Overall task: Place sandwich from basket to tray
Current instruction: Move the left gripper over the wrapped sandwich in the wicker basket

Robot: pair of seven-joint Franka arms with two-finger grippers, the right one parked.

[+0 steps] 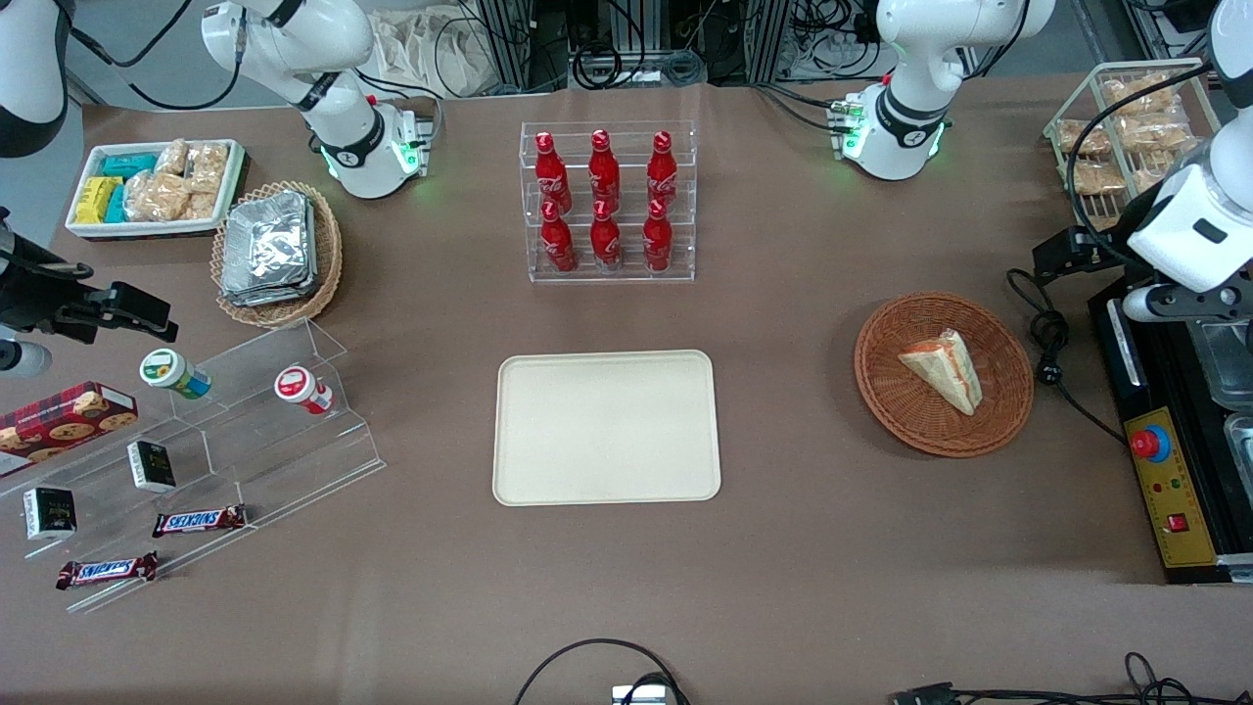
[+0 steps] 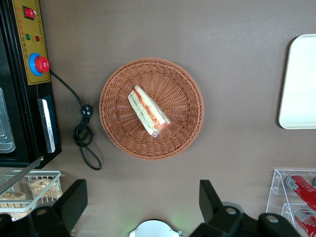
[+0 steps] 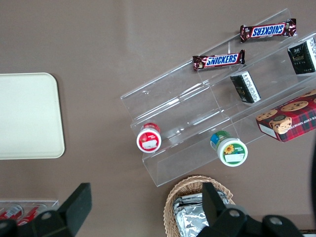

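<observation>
two dark fingers [image 2: 69, 205] of the hand [image 2: 140, 207] hang spread and empty, high above the basket [image 2: 187, 126]. lower straight over the sandwich [image 2: 148, 111] lying inside, then pinch its long bread faces.

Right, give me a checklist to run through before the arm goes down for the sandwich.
1. Sandwich in the basket: lying on its side, nothing on top of it. Ok.
2. Gripper fingers: spread wide, holding nothing. Ok.
3. Gripper position: high above the table, over the sandwich. Ok.
4. Tray: surface bare, room for the drop. Ok.
5. Path from basket to tray: only open tabletop between them. Ok.
6. Black cable beside the basket: lies outside the rim, apart from it. Ok.
</observation>
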